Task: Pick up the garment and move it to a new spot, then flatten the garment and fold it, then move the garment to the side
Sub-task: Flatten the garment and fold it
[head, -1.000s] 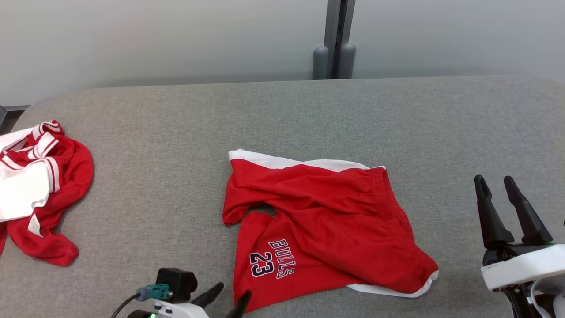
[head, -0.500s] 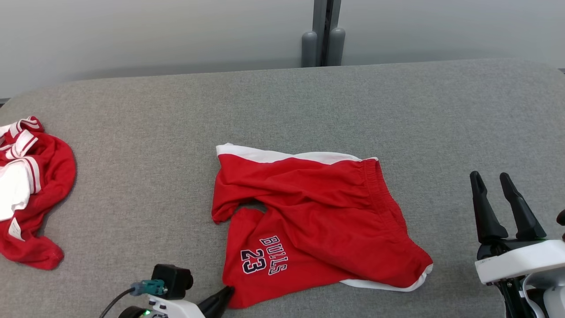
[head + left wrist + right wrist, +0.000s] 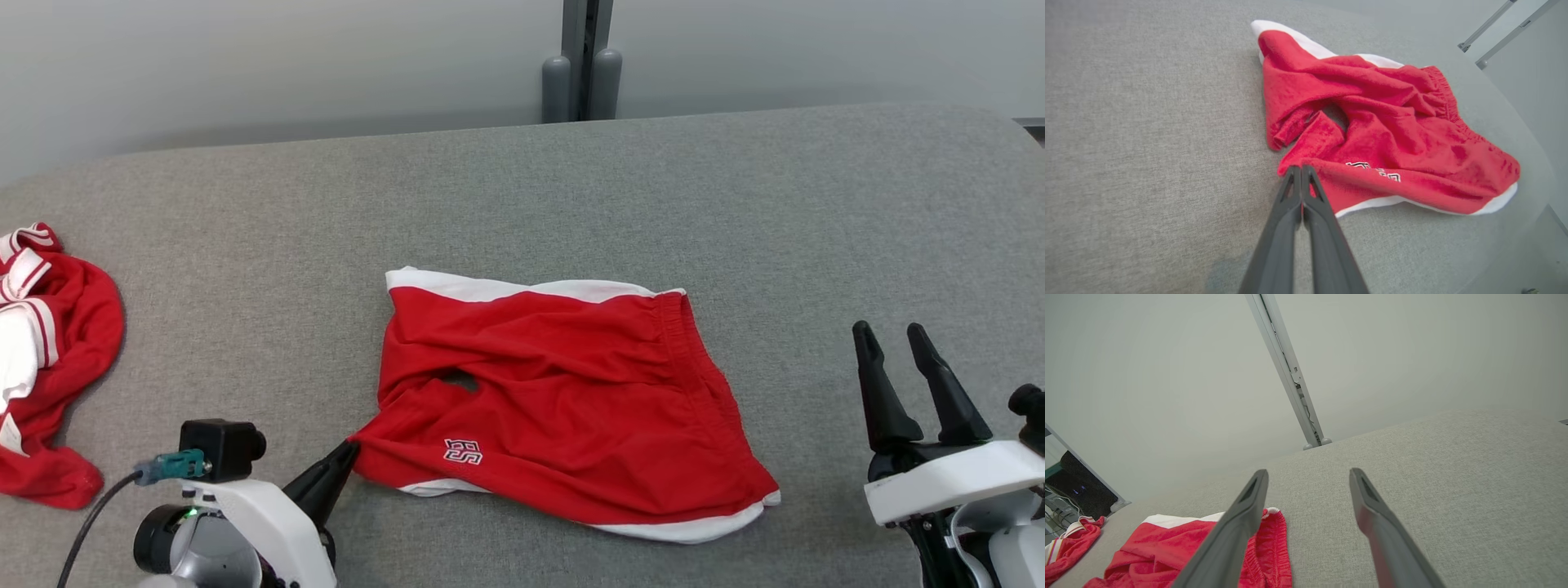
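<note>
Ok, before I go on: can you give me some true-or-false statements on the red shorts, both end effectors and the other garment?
1. The left end effector is shut on a corner of the red fabric shorts with white trim. True.
2. The right end effector grips the shorts' waistband. False: it is open, off to the right of the shorts, and holds nothing.
3. A crumpled red and white garment lies at the left end of the grey fabric-covered table, apart from the shorts. True.
4. The shorts are folded into a neat flat stack. False: they lie rumpled, with one leg twisted.
</note>
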### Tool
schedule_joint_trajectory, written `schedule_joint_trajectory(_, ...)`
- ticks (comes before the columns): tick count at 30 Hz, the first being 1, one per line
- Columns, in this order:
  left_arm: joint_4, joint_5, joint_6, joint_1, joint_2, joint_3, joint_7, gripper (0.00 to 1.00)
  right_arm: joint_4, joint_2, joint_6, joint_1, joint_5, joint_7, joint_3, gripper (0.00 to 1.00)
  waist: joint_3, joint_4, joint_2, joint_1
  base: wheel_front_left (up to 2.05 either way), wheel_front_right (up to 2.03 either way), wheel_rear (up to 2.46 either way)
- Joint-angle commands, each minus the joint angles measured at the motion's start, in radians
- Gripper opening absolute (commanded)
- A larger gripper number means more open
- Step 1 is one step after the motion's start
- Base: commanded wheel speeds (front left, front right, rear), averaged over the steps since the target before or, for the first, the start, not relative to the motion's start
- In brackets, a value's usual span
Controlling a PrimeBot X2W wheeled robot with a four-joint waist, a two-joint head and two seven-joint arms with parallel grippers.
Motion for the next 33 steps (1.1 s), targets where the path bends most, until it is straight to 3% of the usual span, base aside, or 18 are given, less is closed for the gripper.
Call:
schedule_joint_trajectory(1, 0.052, -0.024, -0.003, -0.038, 0.01, 0.009, 0.025, 0.0, 0.01, -0.005, 0.0, -0.014, -0.008, 0.011, 0.007, 1.0, 0.001, -0.006, 0.0, 0.0, 0.0, 0.0, 0.0)
schedule_joint_trajectory(10, 0.266, -0.047, -0.016, -0.145, -0.002, 0.008, -0.018, 0.0, 0.034, -0.012, 0.0, -0.023, -0.009, 0.018, 0.026, 1.0, -0.002, -0.02, 0.0, 0.0, 0.0, 0.0, 0.0)
schedule_joint_trajectory(11, 0.282, -0.049, -0.018, -0.151, -0.007, 0.004, -0.029, 0.11, 0.036, -0.012, 0.0, -0.024, -0.009, 0.018, 0.028, 1.0, -0.002, -0.02, 0.0, 0.0, 0.0, 0.0, 0.0)
schedule_joint_trajectory(12, 0.295, -0.053, -0.018, -0.155, -0.01, -0.001, -0.04, 0.67, 0.038, -0.012, 0.0, -0.024, -0.008, 0.017, 0.029, 1.0, -0.002, -0.019, 0.0, 0.0, 0.0, 0.0, 0.0)
schedule_joint_trajectory(13, 0.303, -0.056, -0.02, -0.161, -0.012, -0.001, -0.059, 1.0, 0.04, -0.012, 0.0, -0.026, -0.007, 0.016, 0.032, 1.0, -0.002, -0.019, 0.0, 0.0, 0.0, 0.0, 0.0)
schedule_joint_trajectory(18, 0.3, -0.052, -0.025, -0.131, -0.002, -0.008, -0.135, 1.0, 0.044, -0.011, 0.0, -0.024, -0.006, 0.009, 0.04, 1.0, -0.003, -0.013, 0.0, 0.0, 0.0, 0.0, 0.0)
schedule_joint_trajectory(33, 0.16, 0.07, 0.001, -0.008, 0.097, -0.122, -0.056, 1.0, 0.042, -0.025, 0.0, -0.018, -0.011, 0.023, 0.043, 1.0, -0.006, -0.005, 0.0, 0.0, 0.0, 0.0, 0.0)
